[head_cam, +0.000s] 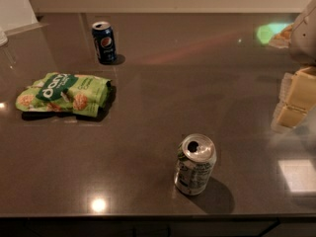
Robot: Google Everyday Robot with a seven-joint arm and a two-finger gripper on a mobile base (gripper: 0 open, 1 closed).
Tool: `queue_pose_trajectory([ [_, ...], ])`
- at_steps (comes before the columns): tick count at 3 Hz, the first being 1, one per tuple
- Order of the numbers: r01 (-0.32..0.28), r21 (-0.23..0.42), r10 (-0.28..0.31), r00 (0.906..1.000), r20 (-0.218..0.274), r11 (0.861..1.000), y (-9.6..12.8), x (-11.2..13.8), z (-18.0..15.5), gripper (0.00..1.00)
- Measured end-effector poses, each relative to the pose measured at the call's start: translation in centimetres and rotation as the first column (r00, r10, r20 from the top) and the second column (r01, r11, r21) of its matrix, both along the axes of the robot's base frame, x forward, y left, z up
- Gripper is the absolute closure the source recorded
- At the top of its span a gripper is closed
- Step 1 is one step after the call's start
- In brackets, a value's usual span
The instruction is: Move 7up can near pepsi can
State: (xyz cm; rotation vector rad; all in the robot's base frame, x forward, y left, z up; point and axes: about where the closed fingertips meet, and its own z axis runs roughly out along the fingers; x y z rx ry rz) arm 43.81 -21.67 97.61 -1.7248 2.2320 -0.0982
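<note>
The gripper (pixel 295 100) was seen at the right edge of the view, above the table (pixel 163 90) and well apart from both cans; whether it was open or closed could not be told. The 7up can (pixel 195 165) was stood upright near the front edge. The pepsi can (pixel 104 42) was stood upright at the far left, with a green bag (pixel 64 94) laid in front of it.
</note>
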Motion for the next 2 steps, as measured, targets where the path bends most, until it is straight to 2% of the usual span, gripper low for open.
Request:
queue_pose_trajectory([
  [2,-0.020,0.023,0.020,0.9998,0.001,1.000,0.35,-0.51,-0.14,0.00],
])
